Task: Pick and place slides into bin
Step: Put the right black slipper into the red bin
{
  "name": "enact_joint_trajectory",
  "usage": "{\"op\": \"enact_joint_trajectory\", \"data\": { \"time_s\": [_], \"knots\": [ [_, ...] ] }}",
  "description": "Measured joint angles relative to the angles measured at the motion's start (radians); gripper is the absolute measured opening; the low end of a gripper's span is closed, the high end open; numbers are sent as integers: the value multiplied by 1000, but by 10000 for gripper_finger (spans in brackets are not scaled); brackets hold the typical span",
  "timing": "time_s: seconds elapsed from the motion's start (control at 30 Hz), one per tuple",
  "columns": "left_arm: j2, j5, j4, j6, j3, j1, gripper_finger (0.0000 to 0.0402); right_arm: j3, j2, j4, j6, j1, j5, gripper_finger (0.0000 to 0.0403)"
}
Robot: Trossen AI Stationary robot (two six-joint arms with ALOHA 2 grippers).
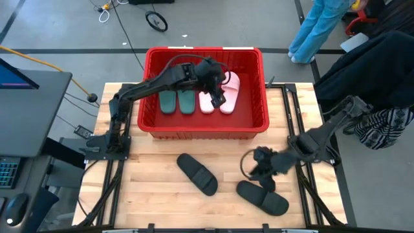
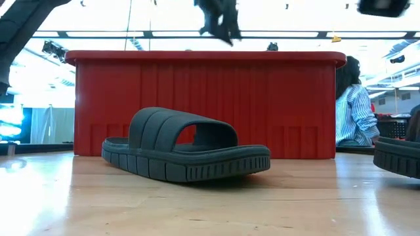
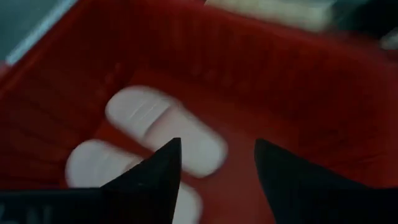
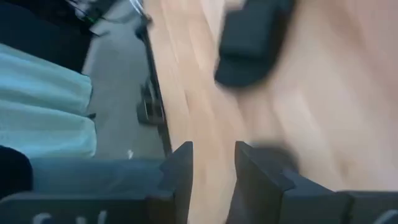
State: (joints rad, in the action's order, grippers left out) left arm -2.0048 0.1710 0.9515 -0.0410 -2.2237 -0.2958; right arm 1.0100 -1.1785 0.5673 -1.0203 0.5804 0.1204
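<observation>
The red bin (image 1: 149,97) stands at the table's far middle. On its floor lie two dark green slides (image 1: 176,101) and two pale pink slides (image 1: 228,94), side by side. My left gripper (image 3: 217,146) hangs open above the pink slides (image 3: 155,127), touching nothing. Two black slides rest sole-down on the wooden table, one in the near middle (image 1: 197,173) and one at the near right (image 1: 262,197). My right gripper (image 1: 262,175) hovers open over the table just beyond the right-hand one. In the right wrist view a black slide (image 4: 249,43) lies ahead of its fingers.
Bare wood (image 1: 155,181) spreads between the bin and the table's near edge. A person in light blue (image 1: 320,29) stands beyond the far right corner. A dark heap of cloth (image 1: 375,71) lies off the right side, and a monitor desk (image 1: 32,97) stands at the left.
</observation>
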Motion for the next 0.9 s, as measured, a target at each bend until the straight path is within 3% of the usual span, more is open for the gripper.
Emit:
{"op": "enact_joint_trajectory", "data": {
  "time_s": [0.1,0.2,0.4,0.6,0.67,0.83,0.9],
  "knots": [
    [1,-52,57,-72,-135,33,196,0,-13,61,-115,101,11,124],
    [69,-93,-11,-109,-86,76,188,0,-52,73,-84,210,32,124],
    [106,-99,25,-171,-84,174,176,0,-196,79,297,361,57,124],
    [101,-94,34,-215,-83,252,168,0,-332,88,562,353,140,124],
    [97,-96,36,-218,-82,274,165,0,-365,88,576,328,106,124],
    [98,-95,35,-248,-82,317,156,0,-415,84,573,268,-126,124],
    [98,-95,35,-263,-82,329,151,0,-422,84,589,264,-171,124]
  ]
}}
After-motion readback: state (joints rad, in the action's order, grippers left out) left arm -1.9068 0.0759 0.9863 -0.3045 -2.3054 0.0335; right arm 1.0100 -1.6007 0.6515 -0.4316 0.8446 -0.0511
